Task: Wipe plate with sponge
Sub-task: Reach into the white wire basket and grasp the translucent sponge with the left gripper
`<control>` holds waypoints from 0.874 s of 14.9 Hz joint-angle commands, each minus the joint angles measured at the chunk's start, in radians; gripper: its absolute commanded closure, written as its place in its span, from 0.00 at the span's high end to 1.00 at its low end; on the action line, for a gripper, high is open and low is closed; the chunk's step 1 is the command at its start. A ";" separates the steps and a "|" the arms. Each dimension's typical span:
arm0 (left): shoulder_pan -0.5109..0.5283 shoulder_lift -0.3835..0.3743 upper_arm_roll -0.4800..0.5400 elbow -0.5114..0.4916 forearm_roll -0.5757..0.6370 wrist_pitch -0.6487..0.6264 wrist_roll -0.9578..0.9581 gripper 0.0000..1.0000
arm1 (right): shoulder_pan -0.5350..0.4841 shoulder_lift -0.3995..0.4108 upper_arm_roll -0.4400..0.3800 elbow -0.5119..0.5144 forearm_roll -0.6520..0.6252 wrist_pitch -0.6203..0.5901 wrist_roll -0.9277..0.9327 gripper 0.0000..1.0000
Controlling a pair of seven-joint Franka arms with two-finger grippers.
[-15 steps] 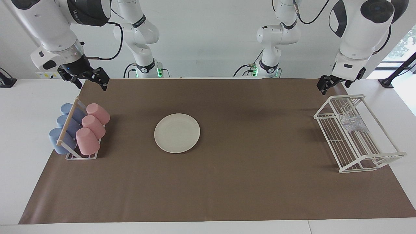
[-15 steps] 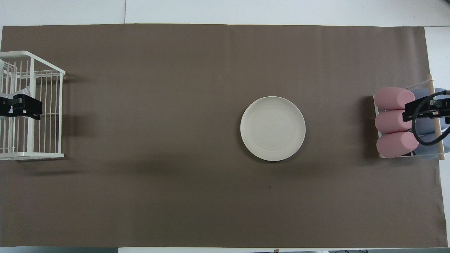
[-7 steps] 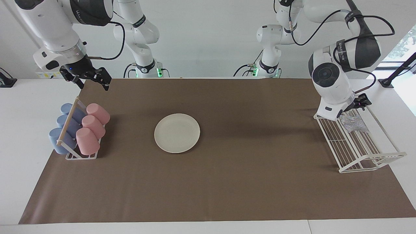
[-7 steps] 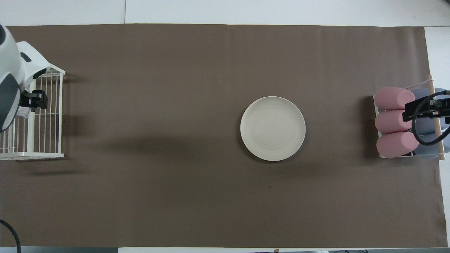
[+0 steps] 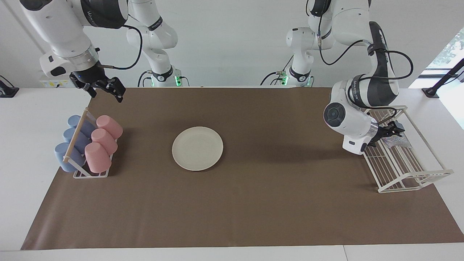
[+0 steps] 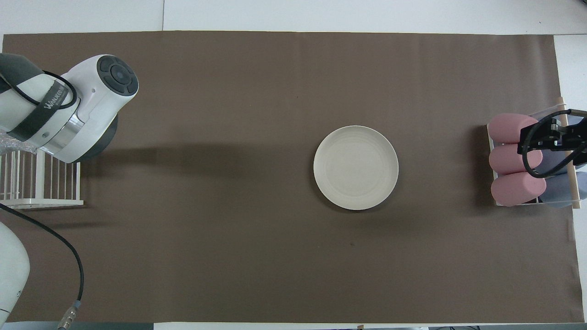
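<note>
The cream-white plate [image 5: 197,148] lies flat on the brown mat near the middle of the table; it also shows in the overhead view [image 6: 356,167]. The silvery sponge [image 5: 398,141] lies in the white wire rack [image 5: 406,174] at the left arm's end of the table. My left gripper [image 5: 394,129] reaches down into the rack, right at the sponge's nearer edge. In the overhead view the left arm's wrist covers it, and only a bit of the sponge [image 6: 11,145] shows. My right gripper [image 5: 104,88] waits open and empty, raised over the cup rack [image 5: 87,146].
The cup rack [image 6: 534,201] holds three pink and three blue cups lying on their sides at the right arm's end of the table. The wire rack [image 6: 41,201] stands on the mat's edge at the left arm's end.
My left arm has swung down from above the wire rack's nearer end into the rack, to the sponge. My right gripper has shifted slightly.
</note>
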 commanded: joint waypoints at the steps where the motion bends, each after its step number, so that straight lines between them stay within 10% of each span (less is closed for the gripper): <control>1: -0.006 -0.017 0.011 -0.030 0.024 -0.005 -0.030 1.00 | -0.003 -0.018 0.005 -0.017 -0.007 -0.008 0.181 1.00; 7: -0.018 -0.046 0.011 -0.098 0.024 -0.061 -0.099 1.00 | -0.004 -0.029 0.005 -0.032 0.020 -0.027 0.468 1.00; 13: -0.020 -0.046 0.010 -0.095 0.024 -0.069 -0.097 0.77 | -0.001 -0.038 0.005 -0.050 0.071 -0.027 0.789 1.00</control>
